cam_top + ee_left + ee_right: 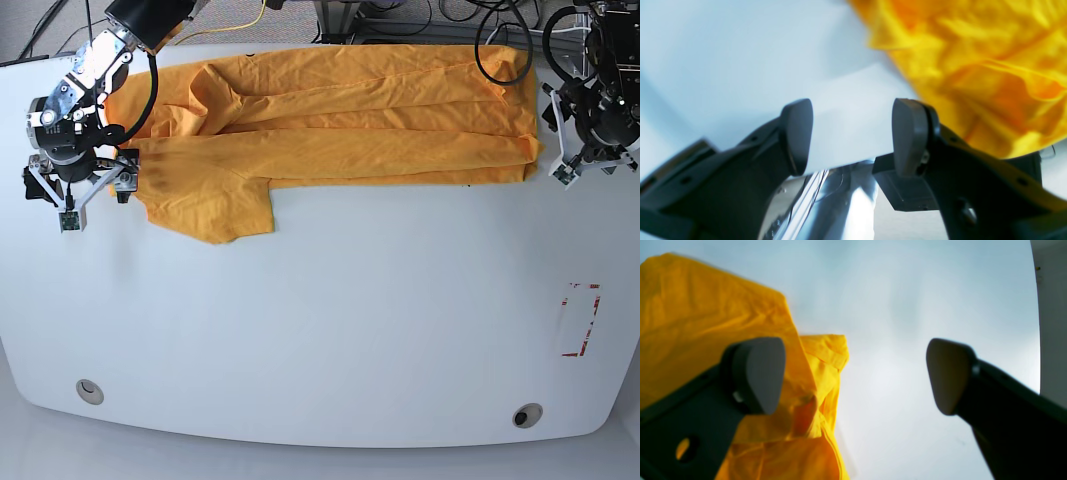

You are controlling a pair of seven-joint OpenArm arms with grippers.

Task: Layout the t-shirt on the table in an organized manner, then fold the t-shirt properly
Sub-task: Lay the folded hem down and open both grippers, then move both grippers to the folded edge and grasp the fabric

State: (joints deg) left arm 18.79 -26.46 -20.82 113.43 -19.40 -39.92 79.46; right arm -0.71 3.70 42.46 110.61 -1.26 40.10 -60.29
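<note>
The t-shirt [330, 120] lies stretched along the far side of the table [350, 330], folded lengthwise into a long band, with one sleeve (creased, pointing toward the near edge) sticking out at the end by the right gripper [72, 195]. That gripper hangs just off the sleeve end with its jaws spread wide and empty; in the right wrist view one finger [755, 373] sits over the cloth and the other over bare tabletop. The left gripper [590, 160] hovers just beyond the shirt's opposite end, jaws only partly open, holding nothing, the fabric beside one finger [910, 133].
</note>
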